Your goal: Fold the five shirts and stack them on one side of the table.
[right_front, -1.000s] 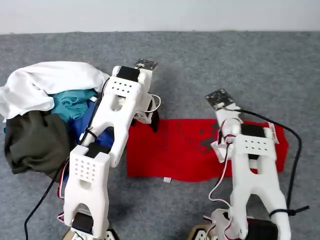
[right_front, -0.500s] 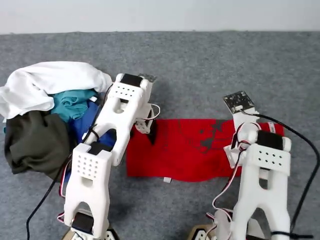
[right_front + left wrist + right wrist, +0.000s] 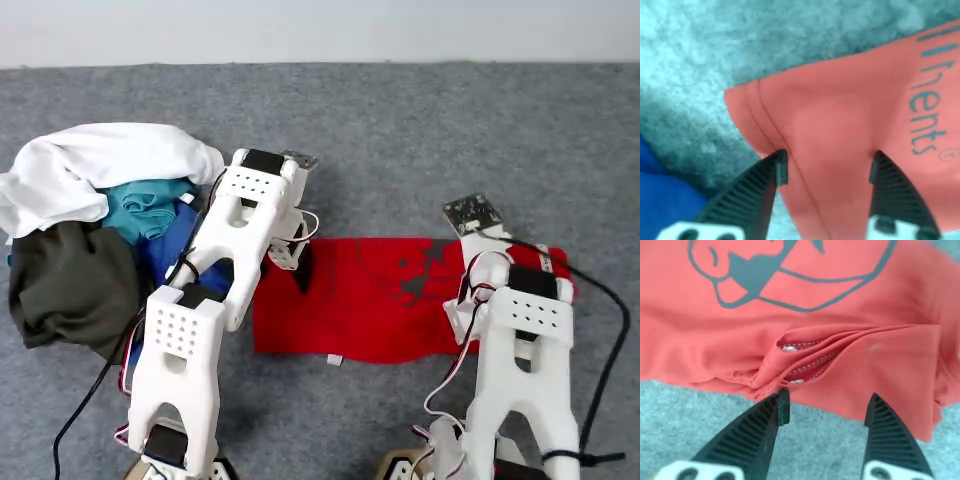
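A flat red cotton shirt (image 3: 370, 300) lies on the grey carpeted table (image 3: 400, 130). My left gripper (image 3: 827, 167) holds its fingers apart over one corner; my right gripper (image 3: 830, 407), fingers also apart, straddles the shirt's edge beside the bunched collar.

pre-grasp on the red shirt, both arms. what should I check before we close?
1. Left hand open: ok, jaws apart over a corner of the red shirt.
2. Right hand open: ok, jaws apart at an edge of the shirt.
3. Shirt lying flat: not ok, cloth is bunched into pleats by the right hand.
4. Left corner clear of the blue shirt: ok, bare table lies between them.
5. Hands low enough to pinch cloth: cannot tell.
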Robot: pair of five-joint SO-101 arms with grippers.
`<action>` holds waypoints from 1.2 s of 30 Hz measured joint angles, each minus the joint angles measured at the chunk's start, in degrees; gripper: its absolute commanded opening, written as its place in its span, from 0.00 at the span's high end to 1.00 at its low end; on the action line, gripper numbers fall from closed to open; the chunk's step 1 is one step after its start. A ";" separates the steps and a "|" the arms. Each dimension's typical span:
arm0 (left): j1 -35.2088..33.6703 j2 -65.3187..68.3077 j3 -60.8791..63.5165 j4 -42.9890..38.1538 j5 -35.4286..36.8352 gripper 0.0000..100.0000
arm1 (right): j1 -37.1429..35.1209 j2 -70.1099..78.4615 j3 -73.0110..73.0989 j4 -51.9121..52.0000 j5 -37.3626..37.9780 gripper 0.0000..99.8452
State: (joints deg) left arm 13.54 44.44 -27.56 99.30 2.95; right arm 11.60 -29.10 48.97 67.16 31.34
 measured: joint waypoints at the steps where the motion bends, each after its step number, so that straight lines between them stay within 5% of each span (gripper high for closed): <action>1: 0.00 0.00 0.00 0.00 0.00 0.73 | 0.00 0.62 0.35 -1.32 0.00 0.75; 23: 0.00 0.00 0.00 0.00 0.00 0.73 | -4.84 16.97 0.79 -16.79 0.09 0.75; 36: -0.18 -5.98 1.85 0.00 0.00 0.73 | -2.37 -7.38 0.88 -2.46 2.64 0.75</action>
State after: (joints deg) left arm 13.36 38.46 -25.71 99.30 2.95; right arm 9.23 -36.48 49.85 64.70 33.98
